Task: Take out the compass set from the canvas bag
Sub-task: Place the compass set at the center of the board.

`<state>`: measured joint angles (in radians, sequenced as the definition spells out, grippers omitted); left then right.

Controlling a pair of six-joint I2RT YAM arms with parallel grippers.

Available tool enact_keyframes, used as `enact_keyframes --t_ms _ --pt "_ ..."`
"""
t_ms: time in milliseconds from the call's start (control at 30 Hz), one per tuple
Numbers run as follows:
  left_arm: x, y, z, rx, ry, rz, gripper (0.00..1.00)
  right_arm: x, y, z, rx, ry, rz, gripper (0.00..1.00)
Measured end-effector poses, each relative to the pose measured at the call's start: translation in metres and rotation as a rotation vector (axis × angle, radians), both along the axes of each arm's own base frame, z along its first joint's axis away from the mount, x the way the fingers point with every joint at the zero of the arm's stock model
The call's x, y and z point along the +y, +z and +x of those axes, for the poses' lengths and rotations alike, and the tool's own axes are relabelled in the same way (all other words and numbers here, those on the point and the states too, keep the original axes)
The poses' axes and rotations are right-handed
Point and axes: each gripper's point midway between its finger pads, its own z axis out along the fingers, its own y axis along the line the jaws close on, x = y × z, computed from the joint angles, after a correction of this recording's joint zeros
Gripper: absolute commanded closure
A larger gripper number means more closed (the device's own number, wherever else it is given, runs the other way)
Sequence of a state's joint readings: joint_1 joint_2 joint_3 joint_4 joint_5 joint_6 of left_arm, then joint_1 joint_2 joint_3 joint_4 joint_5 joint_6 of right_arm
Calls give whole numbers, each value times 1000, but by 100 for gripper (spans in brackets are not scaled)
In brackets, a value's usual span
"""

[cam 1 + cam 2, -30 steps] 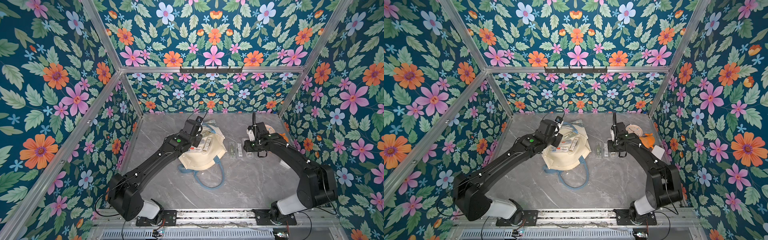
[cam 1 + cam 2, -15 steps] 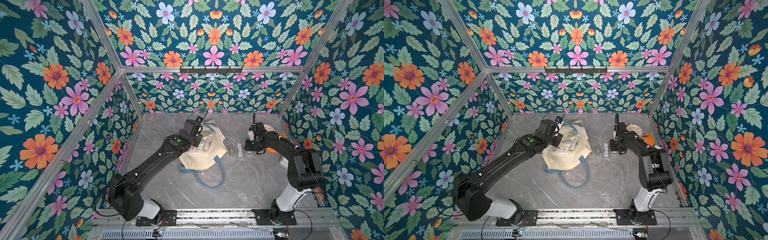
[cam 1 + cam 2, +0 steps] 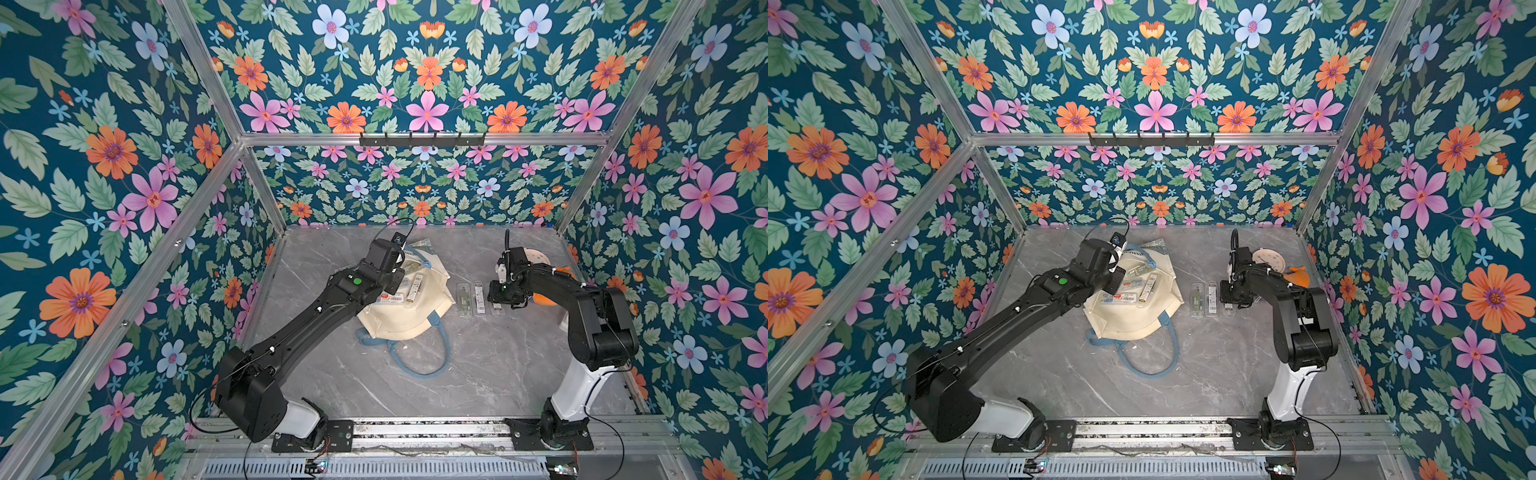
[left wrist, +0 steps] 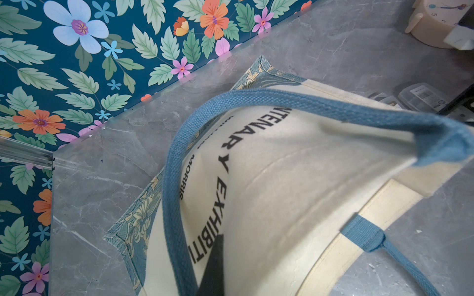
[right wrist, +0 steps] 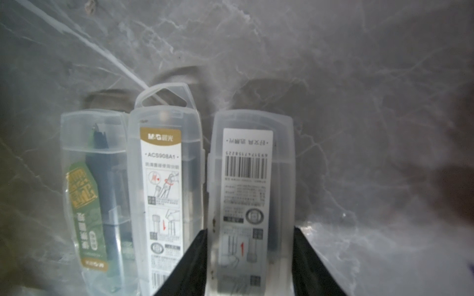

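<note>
You can't read labels on the cases [image 3: 409,289] at the canvas bag [image 3: 399,324], centre frame. Wrist-view edges crop the cream clock [image 4: 433,25] and the barcoded compass case [image 5: 252,192].

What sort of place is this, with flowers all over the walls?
Probably a robot test booth: two arms bolted to a front rail, a marble-look table boxed in by flowered walls on a metal frame, and practice props like a canvas bag and clear cases.

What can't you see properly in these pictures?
- Inside the canvas bag: its own cloth and the left arm hide it in both top views.
- Orange thing: mostly behind the right arm, both top views.
- Small print on the barcoded clear case: blurred, right wrist view.
</note>
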<state>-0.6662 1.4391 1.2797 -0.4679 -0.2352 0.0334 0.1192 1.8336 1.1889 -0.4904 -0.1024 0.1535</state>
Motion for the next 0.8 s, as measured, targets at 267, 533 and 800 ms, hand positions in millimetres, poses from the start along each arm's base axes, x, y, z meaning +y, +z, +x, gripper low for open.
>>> enact_keyframes --t_ms 267,533,800 --pt "0 0 0 0 0 0 100 0 -3 1 8 -1 -1 47" --pt "0 -1 0 0 1 1 100 1 -3 1 8 0 2 42" --pt "1 0 -1 -1 1 0 100 2 -2 1 9 0 7 42"
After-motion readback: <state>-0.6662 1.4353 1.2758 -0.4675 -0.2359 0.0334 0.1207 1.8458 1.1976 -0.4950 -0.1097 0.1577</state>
